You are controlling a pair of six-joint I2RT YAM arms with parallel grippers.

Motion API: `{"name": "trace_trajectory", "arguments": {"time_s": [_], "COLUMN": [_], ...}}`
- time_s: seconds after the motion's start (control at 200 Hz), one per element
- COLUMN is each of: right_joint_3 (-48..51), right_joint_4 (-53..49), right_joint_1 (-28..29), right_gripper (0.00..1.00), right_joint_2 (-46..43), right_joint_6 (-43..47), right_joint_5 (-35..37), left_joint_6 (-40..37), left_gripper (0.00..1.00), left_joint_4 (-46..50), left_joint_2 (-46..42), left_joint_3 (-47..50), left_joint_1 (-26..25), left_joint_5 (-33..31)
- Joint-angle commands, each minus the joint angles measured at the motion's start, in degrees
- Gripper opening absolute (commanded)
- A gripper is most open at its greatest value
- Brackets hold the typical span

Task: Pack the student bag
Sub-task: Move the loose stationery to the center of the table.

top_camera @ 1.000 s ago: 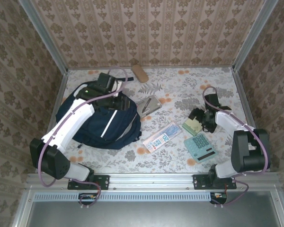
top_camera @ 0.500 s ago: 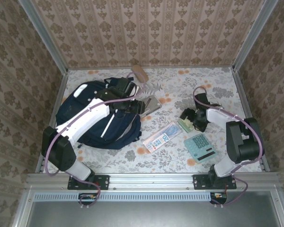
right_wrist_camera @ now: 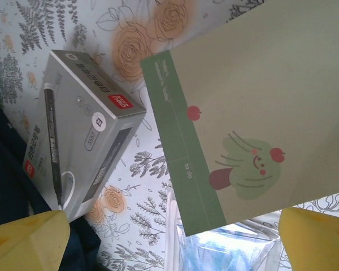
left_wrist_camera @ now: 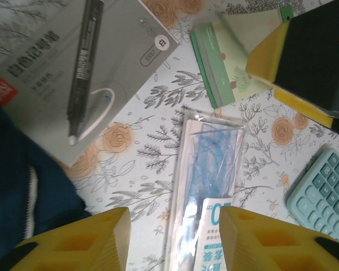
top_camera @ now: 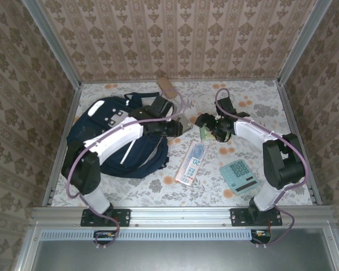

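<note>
My left gripper (left_wrist_camera: 172, 237) hangs half open and empty above a glossy plastic sleeve (left_wrist_camera: 206, 169). My right gripper (top_camera: 208, 127) hovers over a flat, green-edged notepad (right_wrist_camera: 260, 101). The soft navy striped backpack (top_camera: 142, 158) slumps at the flowered table's (top_camera: 260, 101) left, beside a grey rectangular pen box (right_wrist_camera: 85, 135).

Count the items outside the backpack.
5, maybe more hidden: grey pen box beside the backpack, blue packet mid-table, teal calculator front-right, green notepad under right tool, brown block at back edge.
</note>
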State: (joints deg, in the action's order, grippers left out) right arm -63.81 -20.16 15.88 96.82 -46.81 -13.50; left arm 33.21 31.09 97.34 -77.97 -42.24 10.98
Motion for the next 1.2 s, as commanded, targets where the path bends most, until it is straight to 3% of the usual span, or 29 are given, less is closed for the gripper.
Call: {"name": "trace_trajectory", "arguments": {"time_s": [0.0, 0.275, 0.455, 0.63, 0.85, 1.195], "right_joint_3": [-1.0, -2.9, -2.6, -3.8, -5.5, -7.4], "right_joint_4": [-6.8, -10.3, -8.0, -5.0, -3.3, -3.0], "right_joint_1": [-1.2, -7.9, -11.2, -12.6, -13.3, -14.9], "right_gripper": [0.96, 0.96, 0.79, 0.77, 0.71, 0.7], "right_joint_2": [-2.5, -4.9, -3.5, 0.0, 5.4, 10.5], "right_joint_6": [5.2, 16.6, 20.0, 21.6, 23.9, 25.8], "right_joint_5": [3.5, 2.6, 0.1, 1.2, 3.6, 4.0], "left_joint_6": [7.0, 13.5, 13.4, 14.7, 13.2, 12.5], "left_gripper": [0.4, 0.39, 0.33, 0.36, 0.36, 0.37], "left_joint_4": [-5.2, -9.2, -8.6, -7.8, -7.2, -9.4], "left_joint_2": [3.6, 14.9, 22.7, 28.3, 32.4, 34.8], "left_joint_3": [-1.3, -9.0, -16.0, -19.8, -22.9, -25.0], "left_joint_1": [-1.1, -4.6, -6.2, -6.5, -6.3, -6.2], "left_joint_5": [1.8, 0.2, -1.3, -3.4, -4.2, -1.7]}}
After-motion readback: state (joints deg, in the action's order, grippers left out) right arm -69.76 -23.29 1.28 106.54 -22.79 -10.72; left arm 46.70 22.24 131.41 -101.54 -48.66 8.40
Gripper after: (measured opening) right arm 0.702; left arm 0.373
